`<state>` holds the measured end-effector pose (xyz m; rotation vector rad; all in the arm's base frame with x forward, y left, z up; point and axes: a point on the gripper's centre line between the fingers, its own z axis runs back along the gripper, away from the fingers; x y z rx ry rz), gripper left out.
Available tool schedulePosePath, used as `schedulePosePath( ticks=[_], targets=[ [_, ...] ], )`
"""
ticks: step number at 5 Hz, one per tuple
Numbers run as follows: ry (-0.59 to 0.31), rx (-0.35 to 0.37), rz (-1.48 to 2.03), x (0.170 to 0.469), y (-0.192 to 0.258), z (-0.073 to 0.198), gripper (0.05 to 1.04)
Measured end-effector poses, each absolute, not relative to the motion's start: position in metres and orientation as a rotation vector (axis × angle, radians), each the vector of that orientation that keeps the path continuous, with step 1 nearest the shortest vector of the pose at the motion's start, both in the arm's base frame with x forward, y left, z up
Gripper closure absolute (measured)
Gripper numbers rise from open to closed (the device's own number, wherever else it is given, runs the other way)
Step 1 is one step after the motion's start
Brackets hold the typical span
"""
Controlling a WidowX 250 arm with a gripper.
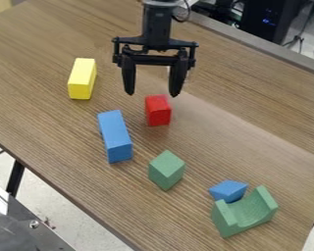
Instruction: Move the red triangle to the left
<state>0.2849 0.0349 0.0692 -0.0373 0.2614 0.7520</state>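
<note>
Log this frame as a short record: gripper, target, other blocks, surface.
gripper state: gripper open, holding nothing, near the red block
target: red block, on the table, not grasped
other blocks: yellow block, long blue block, green block, small blue block beside green curved block
surface: wood-grain table

I monitor through one fixed camera, set above the near side of the table [238,103] at moderate range, pitched down at a slant, facing across toward the far edge.
</note>
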Motion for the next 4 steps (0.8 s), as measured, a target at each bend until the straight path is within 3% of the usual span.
schedulePosePath(
  ticks=[2,4],
  targets=[
    [0.211,-0.091,0.937,0.2894,0.0342,0.0556,0.084],
    [0.176,-0.092,1.029,0.2959,0.0319,0.0542,0.084]
  ],
)
